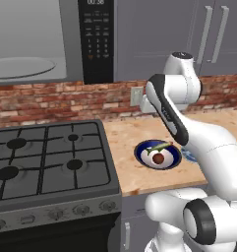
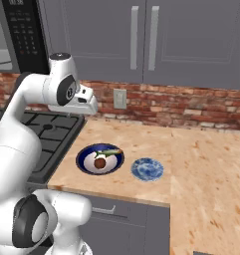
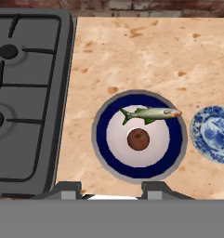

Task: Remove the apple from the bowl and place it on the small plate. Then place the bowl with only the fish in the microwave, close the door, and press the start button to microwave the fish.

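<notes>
Burners of the black gas stove (image 3: pixel 25 93) fill the left of the hand view, and the pale wooden surface (image 3: pixel 132 51) starts just beside it. On that surface, near the stove's edge, sits the round shallow bowl (image 3: pixel 100 135) with its dark blue rim and white inside. The small dark red apple (image 3: pixel 138 139) lies at the bowl's middle. The slim yellow-green fish (image 3: pixel 150 113) lies across the bowl's far side, just beyond the apple; its long axis runs left to right in this view, tail to the left, head to the right over the rim. Right of the bowl, close but apart, lies the small flat blue-and-white plate (image 3: pixel 211 132).

In the left base view the grey microwave (image 1: pixel 98 39) hangs above the stove, its round glass turntable (image 1: pixel 21 68) on show.

The white arm rises from the base, bends at a high elbow and reaches forward, carrying the hand above the bowl and looking down on it. Two dark fingertips (image 3: pixel 67 189) stand well apart at the bottom of the hand view, so the jaws are wide and hold nothing.
</notes>
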### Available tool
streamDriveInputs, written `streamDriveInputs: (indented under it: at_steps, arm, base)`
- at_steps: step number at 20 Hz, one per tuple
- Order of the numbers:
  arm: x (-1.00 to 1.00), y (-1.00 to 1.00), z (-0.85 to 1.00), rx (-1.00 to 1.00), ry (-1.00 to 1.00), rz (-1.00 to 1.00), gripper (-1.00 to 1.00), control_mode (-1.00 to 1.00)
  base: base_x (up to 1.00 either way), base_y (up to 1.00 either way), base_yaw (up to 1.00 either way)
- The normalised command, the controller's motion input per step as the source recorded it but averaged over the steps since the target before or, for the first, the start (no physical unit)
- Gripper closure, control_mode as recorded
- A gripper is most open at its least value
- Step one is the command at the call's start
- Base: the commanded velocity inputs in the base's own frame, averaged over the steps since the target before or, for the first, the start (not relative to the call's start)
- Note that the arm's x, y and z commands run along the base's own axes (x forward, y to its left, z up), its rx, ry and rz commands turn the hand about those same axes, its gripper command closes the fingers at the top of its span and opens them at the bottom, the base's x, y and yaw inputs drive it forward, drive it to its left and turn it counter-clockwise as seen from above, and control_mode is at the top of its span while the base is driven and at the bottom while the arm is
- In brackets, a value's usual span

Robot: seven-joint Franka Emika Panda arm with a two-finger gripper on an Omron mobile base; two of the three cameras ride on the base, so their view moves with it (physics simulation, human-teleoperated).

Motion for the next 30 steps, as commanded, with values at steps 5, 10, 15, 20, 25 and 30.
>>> streamDriveInputs:
  at_steps: [5,10,15,20,25,30]
  arm:
    - [-0.12,0.01,-0.37,-0.04,0.00,0.00,-1.00,-1.00]
    - [-0.08,-0.22,-1.00,-0.10,0.03,0.00,-1.00,-1.00]
    - [-0.15,-0.43,-1.00,-0.06,0.10,0.00,-1.00,-1.00]
    - [-0.07,-0.26,-0.59,0.00,0.02,0.00,-1.00,-1.00]
    - [0.10,-0.14,-0.14,0.00,0.00,0.00,-1.00,-1.00]
    - [0.19,-0.04,-0.28,0.00,0.00,0.00,-1.00,-1.00]
  base:
    - [0.00,0.00,0.00]
    - [0.00,0.00,0.00]
    - [0.00,0.00,0.00]
    - [0.00,0.00,0.00]
    - [0.00,0.00,0.00]
    - [0.00,0.00,0.00]
